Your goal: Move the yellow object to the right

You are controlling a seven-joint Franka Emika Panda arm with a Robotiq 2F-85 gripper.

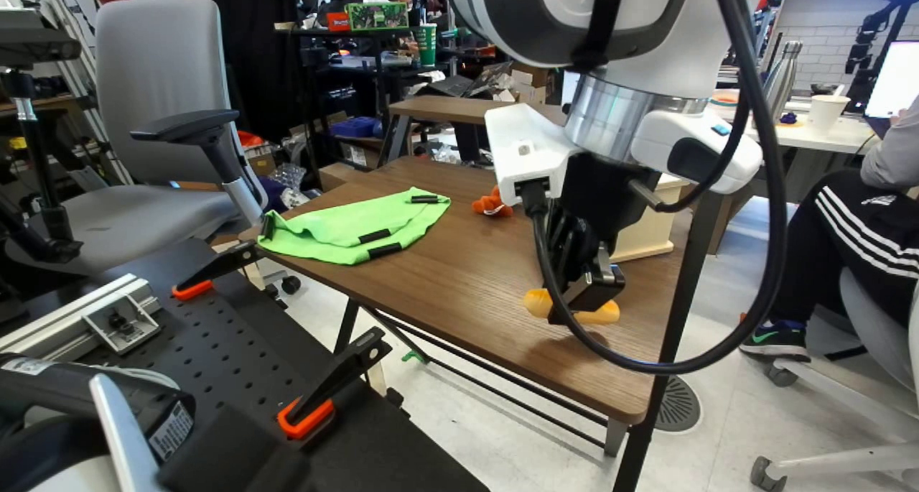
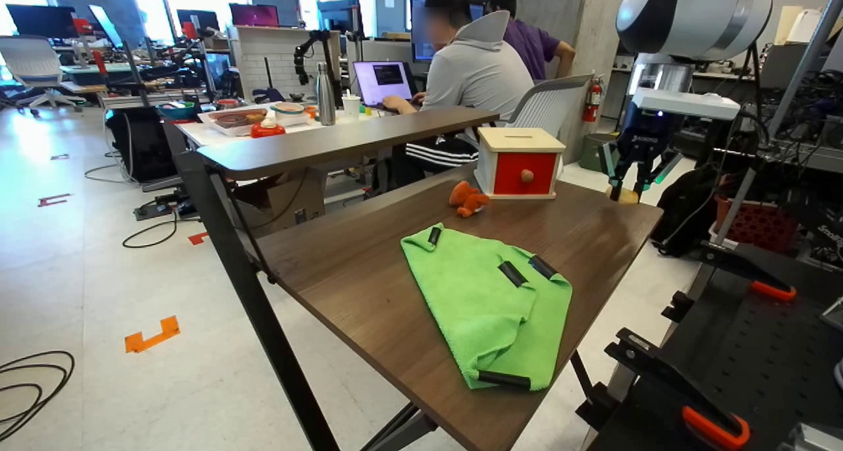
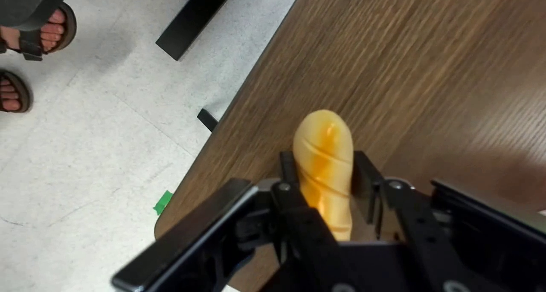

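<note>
Yellow piece (image 3: 324, 172): at one end of the table (image 1: 459, 284), near the edge and a rounded corner.
Pincer (image 3: 324, 160): clamped on the piece, as you can judge from the pads (image 3: 288, 166) set against both its flanks.
Glossy skin: looks like moulded plastic or rubber, so expect something light, hard to break, perhaps a little slippery; whether it gives under your squeeze, you can't tell.
Middle: your hold sits about there, with both rounded ends (image 1: 608, 313) sticking out in an exterior view; favour it, since a grip nearer a tip would likely let the piece swivel.
Near end: the pincer blocks it from you in the wrist view.
Black cable (image 1: 775, 197): with the pincer, it masks the piece's middle in an exterior view.
Underside: unseen; it hangs just above the table.
</note>
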